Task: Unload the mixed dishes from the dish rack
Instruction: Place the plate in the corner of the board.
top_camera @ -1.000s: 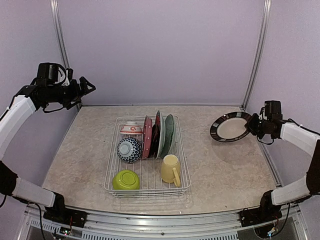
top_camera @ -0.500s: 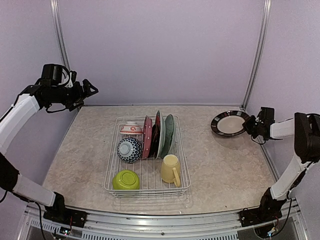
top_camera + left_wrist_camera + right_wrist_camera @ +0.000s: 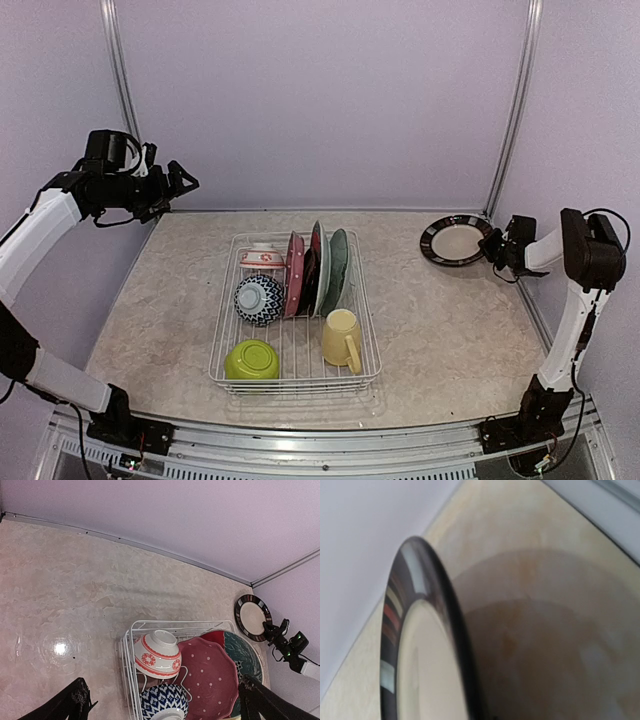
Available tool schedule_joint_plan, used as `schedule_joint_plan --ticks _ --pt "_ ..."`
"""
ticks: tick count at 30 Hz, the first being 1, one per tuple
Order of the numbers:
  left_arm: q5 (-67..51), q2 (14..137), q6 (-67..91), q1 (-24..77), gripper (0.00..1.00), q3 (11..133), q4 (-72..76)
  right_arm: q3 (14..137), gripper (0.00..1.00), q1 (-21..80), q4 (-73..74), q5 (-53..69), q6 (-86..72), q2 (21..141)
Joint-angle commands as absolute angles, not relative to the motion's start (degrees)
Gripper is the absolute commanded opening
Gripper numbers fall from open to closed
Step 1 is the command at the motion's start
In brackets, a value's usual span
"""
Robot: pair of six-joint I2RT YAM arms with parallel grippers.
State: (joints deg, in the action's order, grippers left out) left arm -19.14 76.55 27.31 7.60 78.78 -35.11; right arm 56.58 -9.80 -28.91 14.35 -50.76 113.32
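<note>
The white wire dish rack [image 3: 296,385] stands mid-table. It holds a red-white bowl [image 3: 262,257], a blue-patterned bowl [image 3: 259,299], a lime green bowl [image 3: 251,359], a pale yellow mug [image 3: 341,337], and upright pink dotted [image 3: 294,275] and dark green [image 3: 338,268] plates. My left gripper [image 3: 182,181] hangs open, high at the left; its wrist view looks down on the red-white bowl [image 3: 156,655] and pink plate [image 3: 210,680]. My right gripper [image 3: 494,247] is shut on the rim of a cream plate with a dark striped rim [image 3: 455,240], low at the back right corner. That plate [image 3: 420,670] shows at the left of the right wrist view, tilted; the fingers are hidden.
The back wall and a metal corner post [image 3: 508,120] stand just behind the striped-rim plate. The right wall runs close beside my right arm [image 3: 585,255]. The marbled tabletop [image 3: 450,330] lies bare between the rack and the right arm.
My right arm has carried the striped-rim plate back and down toward the back right corner, and the plate now lies flatter. The left gripper has drifted slightly right.
</note>
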Motion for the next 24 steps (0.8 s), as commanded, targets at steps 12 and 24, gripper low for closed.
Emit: schedule_joint_plan --ticks 12,24 --pt "-19.4 76.1 25.2 9.6 0.99 78.4 -34.3 68.5 0.48 -10.9 -12.4 9.7 -38.3 117.7" --pt "-22.1 74.9 28.4 11.7 0.99 79.2 -33.1 62.0 0.84 -6.3 2.6 -0.1 -28.3 102.8"
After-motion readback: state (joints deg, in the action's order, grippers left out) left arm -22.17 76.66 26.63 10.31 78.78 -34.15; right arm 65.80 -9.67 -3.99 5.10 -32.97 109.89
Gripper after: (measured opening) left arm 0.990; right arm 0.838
